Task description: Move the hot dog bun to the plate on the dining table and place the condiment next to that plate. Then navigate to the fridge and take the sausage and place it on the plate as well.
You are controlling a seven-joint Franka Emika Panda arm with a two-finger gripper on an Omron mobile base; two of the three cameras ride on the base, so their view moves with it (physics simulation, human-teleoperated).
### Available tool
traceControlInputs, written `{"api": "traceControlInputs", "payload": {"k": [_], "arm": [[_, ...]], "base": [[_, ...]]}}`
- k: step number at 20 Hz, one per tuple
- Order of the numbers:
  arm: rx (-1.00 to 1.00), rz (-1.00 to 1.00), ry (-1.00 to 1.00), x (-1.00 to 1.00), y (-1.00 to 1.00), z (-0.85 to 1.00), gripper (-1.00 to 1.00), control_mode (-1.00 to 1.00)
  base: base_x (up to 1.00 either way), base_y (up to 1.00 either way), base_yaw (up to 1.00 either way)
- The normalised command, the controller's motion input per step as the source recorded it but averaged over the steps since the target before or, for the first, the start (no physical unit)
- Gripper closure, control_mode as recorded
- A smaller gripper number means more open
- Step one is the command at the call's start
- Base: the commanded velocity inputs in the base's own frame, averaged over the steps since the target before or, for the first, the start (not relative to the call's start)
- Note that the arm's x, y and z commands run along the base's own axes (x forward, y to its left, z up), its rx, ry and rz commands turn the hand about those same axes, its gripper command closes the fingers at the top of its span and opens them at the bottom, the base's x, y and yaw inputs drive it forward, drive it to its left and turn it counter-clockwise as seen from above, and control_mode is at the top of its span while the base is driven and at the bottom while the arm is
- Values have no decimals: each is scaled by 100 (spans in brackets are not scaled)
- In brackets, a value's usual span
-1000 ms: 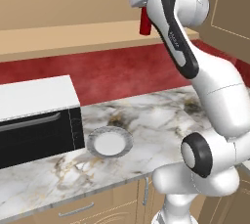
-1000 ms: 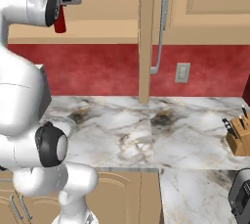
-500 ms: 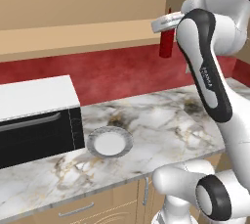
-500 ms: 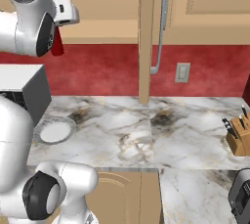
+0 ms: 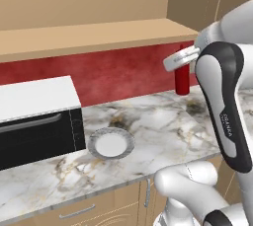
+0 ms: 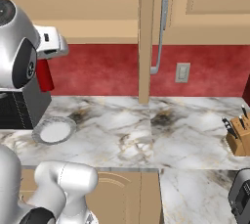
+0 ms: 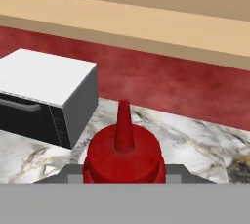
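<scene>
Arm at frame right, condiment (image 5: 182, 78) held upright.
Pale plate (image 5: 110, 143) lower centre on marbled counter (image 5: 168, 126); microwave (image 5: 37, 119) left.

White rounded arm (image 5: 225, 116), black joint panels

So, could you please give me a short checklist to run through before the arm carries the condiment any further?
1. Condiment held in the end effector: ok, the bottle hangs from it above the counter.
2. Bottle upright, nozzle toward the hand: ok in the hand view.
3. Bottle clear of the marbled counter: ok, a gap shows below its base in the right base view.
4. Clear of the microwave: ok, it stands well to the side.
5. Pale plate on the counter: ok, untouched, but it is not the dark brown target plate.
6. Dining table and target plate located: cannot tell from these views.
</scene>
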Motion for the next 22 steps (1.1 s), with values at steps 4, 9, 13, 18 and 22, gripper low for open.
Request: {"api": "traceControlInputs", "payload": {"k": [4, 9, 13, 18, 22], "arm": [[0, 0, 10, -30, -1, -45, 100, -100], [-1, 0, 3, -24, 0, -21, 100, 100], [0, 0, 0, 0, 0, 0, 100, 100], [0, 0, 0, 0, 0, 0, 100, 100], [0, 0, 0, 0, 0, 0, 100, 100]], "base": [[0, 0, 0], [-38, 0, 0], [-100, 0, 4], [-100, 41, 30], [-40, 69, 78]]}}
